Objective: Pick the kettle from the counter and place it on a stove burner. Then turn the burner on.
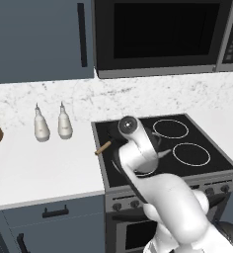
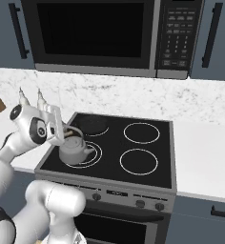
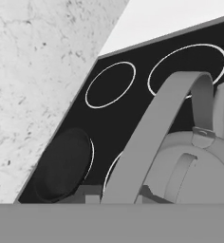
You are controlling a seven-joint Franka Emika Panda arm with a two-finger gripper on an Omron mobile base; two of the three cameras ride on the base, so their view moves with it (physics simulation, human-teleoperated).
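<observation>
The grey kettle (image 2: pixel 75 150) is over the front-left stove burner (image 2: pixel 98 155), whose double white rings show around it; whether it rests on the glass or hangs just above it, I cannot tell. My gripper (image 2: pixel 66 130) is above it, shut on the thin arched handle. In the hand view the handle arches up between my gripper (image 3: pixel 117 194) fingertips, with the domed kettle (image 3: pixel 194 171) lid below right. In the left base view my arm hides most of the kettle; the white counter (image 1: pixel 44 168) lies to the left of the stove.
A dark pan (image 2: pixel 92 124) sits on the back-left burner, its wooden handle (image 1: pixel 102 147) pointing left. Two white bottles (image 1: pixel 41 126) stand on the counter by the wall. Stove knobs (image 2: pixel 140 203) line the front panel. A microwave (image 2: pixel 95 33) hangs overhead.
</observation>
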